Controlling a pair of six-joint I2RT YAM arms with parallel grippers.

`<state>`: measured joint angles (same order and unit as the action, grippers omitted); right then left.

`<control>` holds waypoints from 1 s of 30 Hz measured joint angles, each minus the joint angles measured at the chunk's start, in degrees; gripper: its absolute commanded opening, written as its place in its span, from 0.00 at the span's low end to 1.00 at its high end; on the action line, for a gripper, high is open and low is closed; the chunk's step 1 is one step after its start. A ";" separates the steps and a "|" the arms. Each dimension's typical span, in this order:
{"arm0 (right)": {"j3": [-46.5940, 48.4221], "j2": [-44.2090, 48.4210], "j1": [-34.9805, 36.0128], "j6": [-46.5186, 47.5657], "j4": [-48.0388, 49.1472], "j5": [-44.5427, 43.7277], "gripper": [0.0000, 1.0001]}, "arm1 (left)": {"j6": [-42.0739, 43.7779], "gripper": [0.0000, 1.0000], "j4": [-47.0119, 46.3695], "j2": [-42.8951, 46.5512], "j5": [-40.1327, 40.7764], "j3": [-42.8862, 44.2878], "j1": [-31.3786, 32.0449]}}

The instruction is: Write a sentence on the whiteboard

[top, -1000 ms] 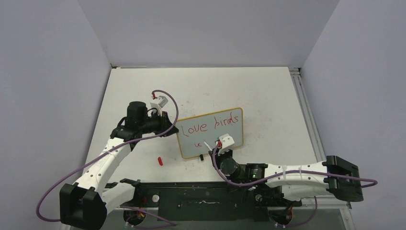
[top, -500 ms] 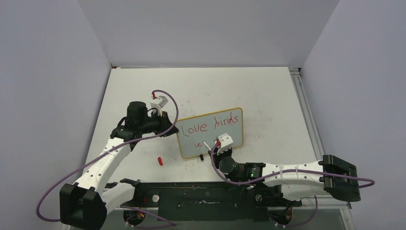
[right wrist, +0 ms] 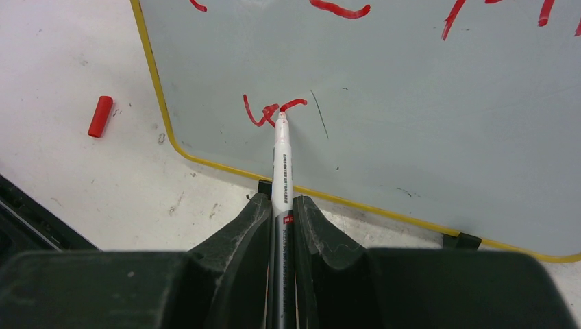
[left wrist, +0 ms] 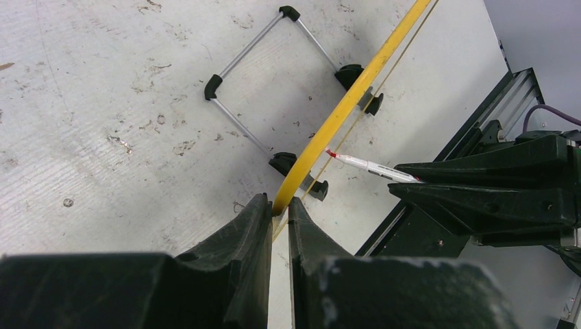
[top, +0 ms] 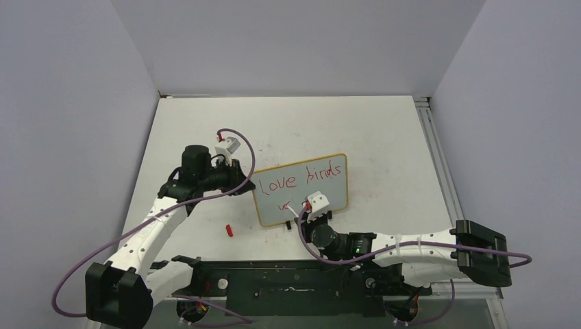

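Note:
The whiteboard (top: 322, 192) stands tilted at the table's middle, with a yellow-tan frame. Red words "love birds" (top: 301, 178) run across its upper part, with a short red mark (right wrist: 264, 113) below them at the lower left. My left gripper (left wrist: 277, 205) is shut on the board's left frame edge (left wrist: 342, 110). My right gripper (right wrist: 281, 202) is shut on a white marker (right wrist: 282, 171), whose red tip touches the board at the end of the lower mark. The marker also shows in the left wrist view (left wrist: 363, 164).
A red marker cap (top: 230, 230) lies on the table to the left of the board; it also shows in the right wrist view (right wrist: 100, 116). The board's wire stand (left wrist: 274, 75) rests behind it. A black rail (top: 288, 281) runs along the near edge.
My right arm has shifted slightly left along the board's lower part, and the lower red mark has grown. The left arm and the board have not moved.

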<state>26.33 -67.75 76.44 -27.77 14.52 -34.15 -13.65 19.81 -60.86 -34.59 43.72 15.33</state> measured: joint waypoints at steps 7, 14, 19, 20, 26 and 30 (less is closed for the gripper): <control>0.00 -0.11 0.04 -0.87 -0.13 0.07 0.05 | 0.00 0.10 0.00 0.00 0.04 0.00 0.00; -0.09 0.52 0.09 -2.62 -2.12 -0.20 0.05 | 0.00 0.10 0.00 0.00 0.04 0.00 0.02; -0.42 1.33 0.09 -3.43 -3.43 -0.94 0.05 | 0.00 0.10 0.00 0.00 0.04 0.00 0.02; -0.44 1.42 0.09 -3.63 -3.69 -1.01 0.05 | 0.00 0.10 0.00 0.00 0.02 0.00 0.02; -0.68 1.66 0.15 -4.48 -4.42 -1.05 0.05 | 0.00 0.10 0.00 0.00 0.04 0.00 0.02; -0.74 1.64 0.46 -4.72 -4.94 -1.14 0.05 | -0.02 0.10 0.00 0.00 0.02 0.00 0.02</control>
<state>25.58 -66.11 76.90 -32.49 9.58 -35.29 -13.67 19.81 -60.86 -34.57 43.72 15.35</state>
